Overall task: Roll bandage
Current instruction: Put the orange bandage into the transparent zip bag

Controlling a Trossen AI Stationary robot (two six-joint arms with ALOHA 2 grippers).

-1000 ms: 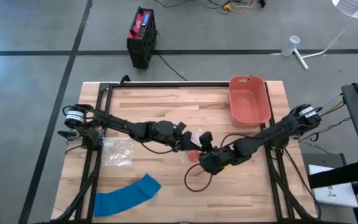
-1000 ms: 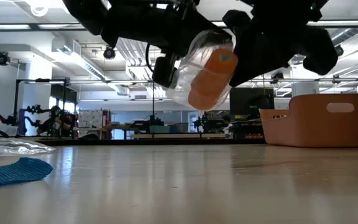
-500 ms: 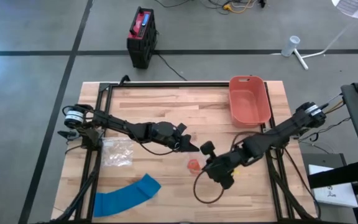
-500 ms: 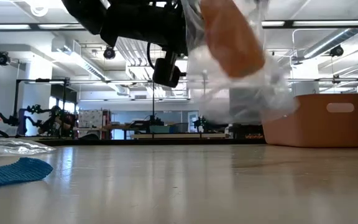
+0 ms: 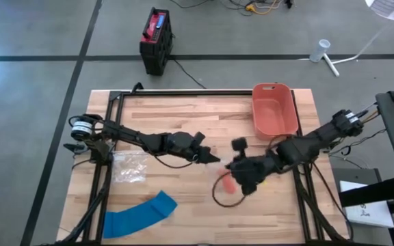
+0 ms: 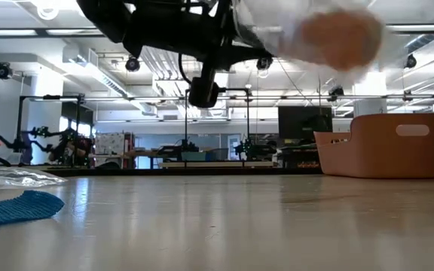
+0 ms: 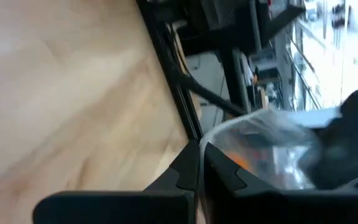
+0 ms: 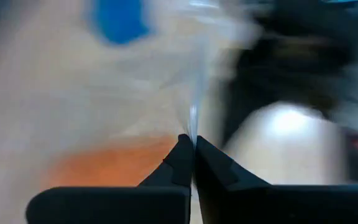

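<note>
Bandage [image 5: 228, 184], an orange roll sealed in a clear plastic wrapper [image 6: 277, 34], is held up off the bench [image 5: 183, 205], approx. over the bench's middle, a bit toward the right edge. In the low view it is seen blurred, hanging well above the wood.

Right gripper [image 5: 241, 179] is seen w/ jaws pressed together, pinching a thin edge of the wrapper; in the right wrist view the film is caught between the two dark fingertips [image 8: 180, 152], w/ the orange roll showing just beside them.

Left gripper [image 5: 211, 158] is positioned near the bench centre, just left of the right gripper. Its jaws are pressed together too; in the left wrist view the fingertips [image 7: 188, 163] meet at the wrapper's edge, and the film appears to be pinched there, w/ the bagged orange roll just past the tips. From the high view alone the contact cannot be confirmed.

Other items on the bench: an empty clear bag [image 5: 130, 166] lies near the left edge, and a blue bandage strip [image 5: 139, 214] is laid flat by the front-left corner, well apart from both grippers. A salmon-coloured bin [image 5: 274, 109] is set at the back-right corner. A loop of black cable [image 5: 219, 200] hangs in the air from the right arm.

On the floor beyond the back edge, a black-and-red case [image 5: 156, 39] is seen.
</note>
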